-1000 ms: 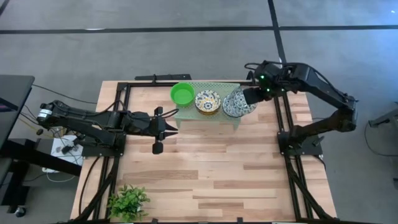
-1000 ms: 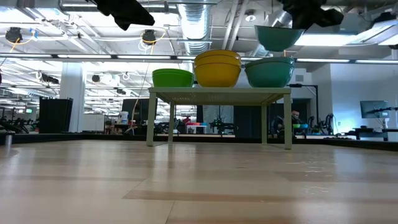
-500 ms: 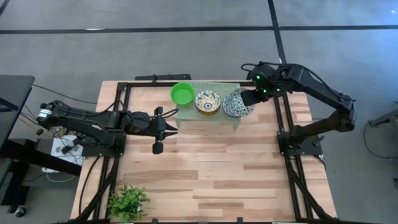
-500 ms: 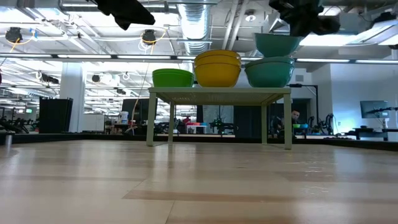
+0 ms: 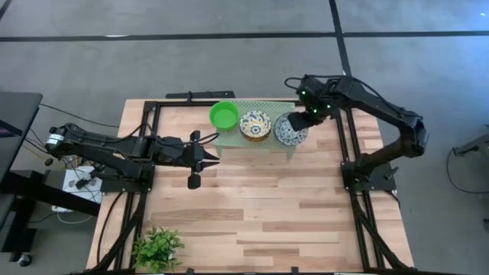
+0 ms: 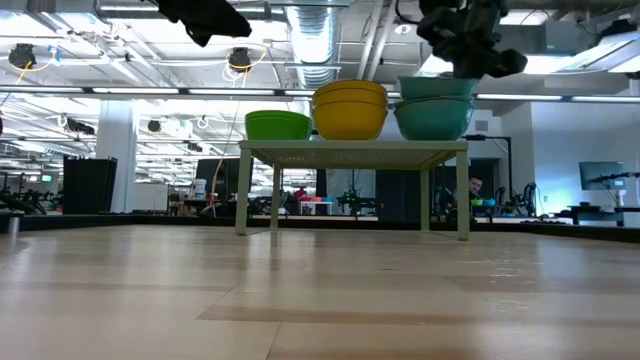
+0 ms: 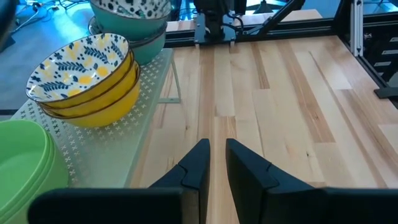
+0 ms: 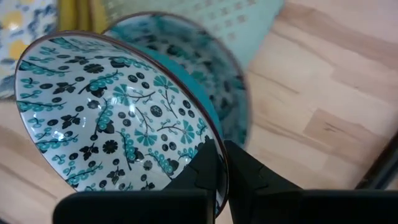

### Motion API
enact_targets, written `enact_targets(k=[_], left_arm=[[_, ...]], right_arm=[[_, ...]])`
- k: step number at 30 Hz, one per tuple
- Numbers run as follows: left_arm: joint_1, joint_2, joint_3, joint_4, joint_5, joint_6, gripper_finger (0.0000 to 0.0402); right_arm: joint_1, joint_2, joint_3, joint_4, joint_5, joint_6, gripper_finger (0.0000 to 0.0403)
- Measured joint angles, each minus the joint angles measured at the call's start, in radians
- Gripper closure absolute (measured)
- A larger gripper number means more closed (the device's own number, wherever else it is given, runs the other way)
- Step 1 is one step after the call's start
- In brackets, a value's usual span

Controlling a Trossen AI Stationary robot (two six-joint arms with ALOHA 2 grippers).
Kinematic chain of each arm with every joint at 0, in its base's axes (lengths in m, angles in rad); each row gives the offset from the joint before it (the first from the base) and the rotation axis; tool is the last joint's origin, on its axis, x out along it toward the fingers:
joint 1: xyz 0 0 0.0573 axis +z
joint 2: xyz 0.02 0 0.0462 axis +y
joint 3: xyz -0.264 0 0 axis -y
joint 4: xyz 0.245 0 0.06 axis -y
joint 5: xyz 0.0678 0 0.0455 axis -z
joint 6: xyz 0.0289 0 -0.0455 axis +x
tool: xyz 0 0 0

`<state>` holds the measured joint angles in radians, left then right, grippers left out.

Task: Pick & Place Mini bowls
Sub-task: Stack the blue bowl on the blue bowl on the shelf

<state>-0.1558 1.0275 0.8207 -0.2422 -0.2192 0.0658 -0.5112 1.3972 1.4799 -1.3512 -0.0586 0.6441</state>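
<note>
The teal floral bowl (image 8: 118, 106) is pinched by its rim in the right gripper (image 8: 221, 163), so it can be nested on the teal stack (image 6: 435, 115). The left gripper (image 7: 214, 165), fingers narrowly parted and empty, is parked beside the rack (image 5: 229, 140).

Right arm extended from its base at the right edge across the far right part of the desk, elbow raised, wrist angled down; right end effector (image 5: 302, 122) has its fingers clamped on the rim of a teal-patterned bowl (image 8: 118, 118). Left arm lies low and horizontal over the left side; left end effector (image 5: 205, 157) empty, fingers nearly together
</note>
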Motion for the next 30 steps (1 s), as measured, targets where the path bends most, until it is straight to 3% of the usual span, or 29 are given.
enact_targets(k=[12,21,30], left_arm=[[0.0,0.0,0.0,0.009,0.0,0.0,0.0349],[0.0,0.0,0.0,0.019,0.0,0.0,0.0349],[0.0,0.0,0.0,0.02,0.0,0.0,0.0349]], right_arm=[[-0.071,-0.001,0.0,0.005,-0.048,-0.129,0.0365],[-0.1,-0.001,0.0,0.033,-0.049,-0.132,0.0355],[-0.114,-0.002,0.001,0.035,-0.051,-0.261,0.0337]])
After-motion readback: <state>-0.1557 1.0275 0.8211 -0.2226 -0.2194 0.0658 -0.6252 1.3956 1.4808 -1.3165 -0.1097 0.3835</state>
